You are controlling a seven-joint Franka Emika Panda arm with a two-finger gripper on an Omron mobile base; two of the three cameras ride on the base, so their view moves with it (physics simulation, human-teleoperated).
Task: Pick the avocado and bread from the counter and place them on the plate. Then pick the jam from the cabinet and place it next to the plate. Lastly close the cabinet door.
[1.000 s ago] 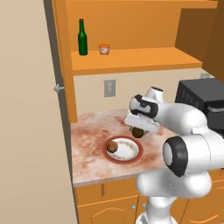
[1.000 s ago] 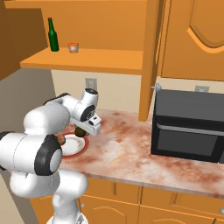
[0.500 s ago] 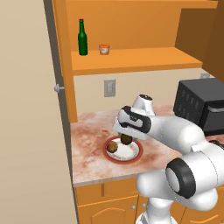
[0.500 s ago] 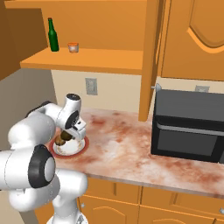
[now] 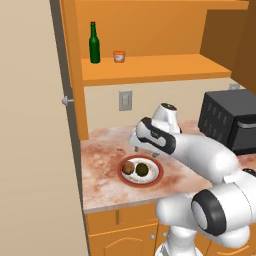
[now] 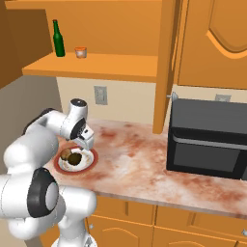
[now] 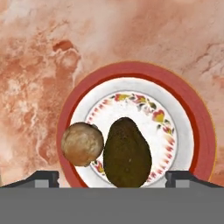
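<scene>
Two items are already sitting on the plate (image 7: pixel 199 127): the avocado (image 7: pixel 127 154) and, touching its side, the bread (image 7: pixel 82 144), which is overlapping the red rim. The gripper (image 7: pixel 112 178) is hovering just above them with its tips spread wide and nothing between them. Beyond the plate, the counter (image 5: pixel 105 152) is stretching pale and stained toward the wall outlet (image 5: pixel 125 100) and the black microwave (image 6: pixel 210 137). Higher and farther back, the cabinet (image 5: pixel 150 67) is standing open, with the jam (image 5: pixel 118 56) resting on its shelf just beside the green bottle (image 5: pixel 94 43). That jar is probably rigid, smooth and light, likely glass and so breakable; taking it across its squat body, below the orange top, looks safest, while keeping well off the tall bottle, which could tip.
</scene>
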